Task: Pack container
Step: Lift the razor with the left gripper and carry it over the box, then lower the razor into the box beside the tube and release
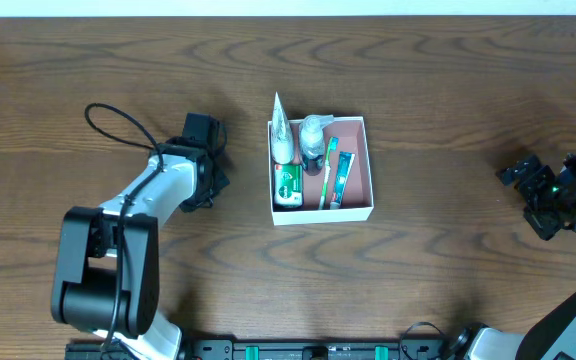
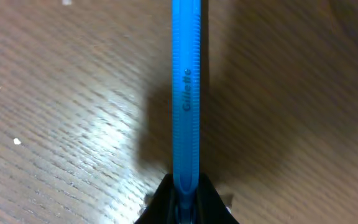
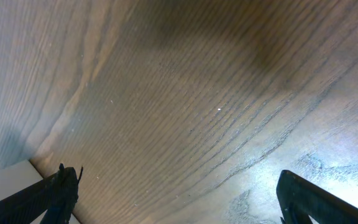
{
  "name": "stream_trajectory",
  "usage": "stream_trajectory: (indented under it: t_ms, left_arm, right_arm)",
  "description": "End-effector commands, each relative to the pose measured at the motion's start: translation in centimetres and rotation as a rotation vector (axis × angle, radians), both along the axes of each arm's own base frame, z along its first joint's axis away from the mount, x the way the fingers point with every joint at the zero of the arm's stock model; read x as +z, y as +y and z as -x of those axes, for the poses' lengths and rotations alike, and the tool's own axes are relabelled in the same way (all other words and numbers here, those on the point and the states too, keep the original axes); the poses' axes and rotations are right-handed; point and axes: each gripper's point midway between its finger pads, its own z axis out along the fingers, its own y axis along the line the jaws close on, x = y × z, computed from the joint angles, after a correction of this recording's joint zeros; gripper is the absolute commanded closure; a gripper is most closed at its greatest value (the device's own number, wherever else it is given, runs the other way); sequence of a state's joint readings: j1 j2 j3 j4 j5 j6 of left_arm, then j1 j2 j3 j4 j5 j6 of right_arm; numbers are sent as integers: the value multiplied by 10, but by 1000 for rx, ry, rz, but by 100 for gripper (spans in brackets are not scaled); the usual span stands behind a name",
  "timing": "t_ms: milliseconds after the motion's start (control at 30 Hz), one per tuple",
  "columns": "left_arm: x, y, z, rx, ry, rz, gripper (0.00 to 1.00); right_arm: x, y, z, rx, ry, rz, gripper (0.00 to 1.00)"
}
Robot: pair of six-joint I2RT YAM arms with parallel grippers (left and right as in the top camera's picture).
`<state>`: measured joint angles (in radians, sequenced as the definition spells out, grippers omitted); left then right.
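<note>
The container is a shallow white box with a pinkish inside, at the middle of the table. In it lie a white tube, a clear bottle, a green box and a green-packed toothbrush. Left of the box, low over the wood, my left gripper is shut. The left wrist view shows its jaws clamped on the handle of a blue razor, which runs straight ahead. The razor is hidden in the overhead view. My right gripper stands open at the far right, with bare wood between its fingers.
Brown wooden table all around. A black cable loops behind the left arm. A pale edge shows at the lower left of the right wrist view.
</note>
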<state>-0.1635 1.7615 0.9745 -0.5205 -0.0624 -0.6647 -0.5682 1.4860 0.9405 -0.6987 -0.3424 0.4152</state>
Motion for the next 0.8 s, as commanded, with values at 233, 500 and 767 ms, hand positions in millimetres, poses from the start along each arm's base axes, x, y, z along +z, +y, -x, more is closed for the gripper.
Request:
stream_trajectory:
  t_ms: [233, 500, 767]
  left_arm:
    - [150, -28, -17, -315, -382, 61, 94]
    - [263, -105, 32, -563, -742, 192, 94]
    - [266, -180, 49, -710, -799, 191, 94]
  right_arm:
    - [3, -4, -1, 3, -10, 5, 1]
    - [3, -4, -1, 2, -10, 5, 1]
    - [3, -4, -1, 3, -10, 5, 1]
